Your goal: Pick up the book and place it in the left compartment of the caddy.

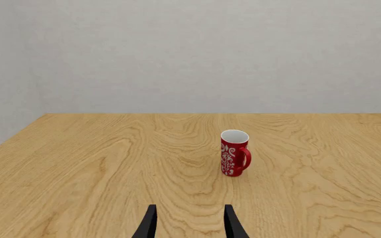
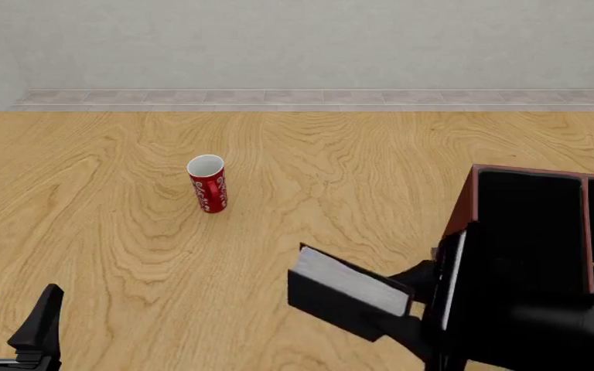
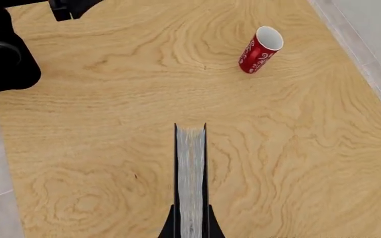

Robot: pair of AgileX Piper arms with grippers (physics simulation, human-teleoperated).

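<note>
Surface (image 2: 121, 255): wooden top carrying the caddy and cup; the book is off it, carried in the air.
Caddy (image 2: 465, 212): dark reddish-brown box at the front view's right edge, black inside, thin dividers visible.
Left compartment (image 2: 529, 232): large black section nearest the book; nothing can be seen in it, though the right arm hides its near part.
Book (image 2: 351, 290): black covers, pale page edge upward, tilted, just left of the caddy wall. Judgement: held by one end so it can be swung over the wall and lowered into the compartment.
Right arm: reaches in low from the right, in front of the caddy, wrist turned toward the book.
Right end effector (image 3: 190, 225): clamped on the book, one finger on each cover, in the right wrist view.
Left arm: parked at the near left corner, well apart from the book.
Left end effector (image 1: 189, 221): fingers apart, gripping nothing, aimed at the cup.
Cup (image 2: 207, 184): red, patterned, upright, well apart from the caddy; not part of the task.
</note>
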